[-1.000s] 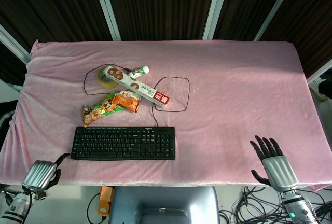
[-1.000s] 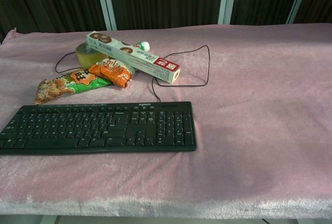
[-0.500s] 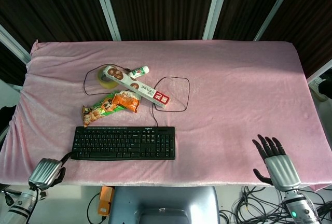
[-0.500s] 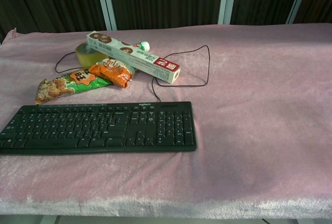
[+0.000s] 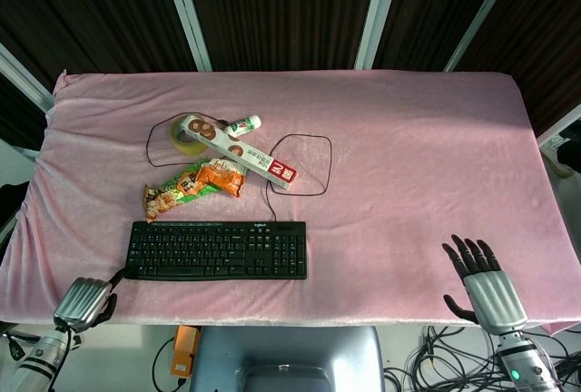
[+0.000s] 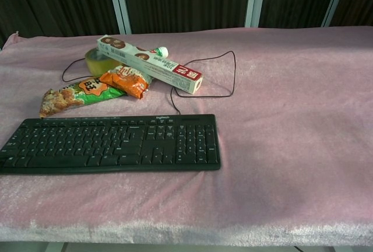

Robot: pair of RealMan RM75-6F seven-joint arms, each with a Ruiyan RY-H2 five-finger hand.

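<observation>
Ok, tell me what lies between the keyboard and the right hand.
Only bare pink cloth between the keyboard and right hand, in the head view.

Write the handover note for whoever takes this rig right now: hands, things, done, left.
Left hand: fingers curled in, holding nothing, at the near table edge beside the keyboard.
Right hand: open, fingers spread, over the pink cloth, touching nothing.
Behind the keyboard: snack packets, long box resting on the tape roll.
Done: nothing gripped.
Left: any grasp.

Pink-clothed table (image 5: 408,156) bears keyboard (image 5: 216,249), snacks (image 5: 193,185).
</observation>
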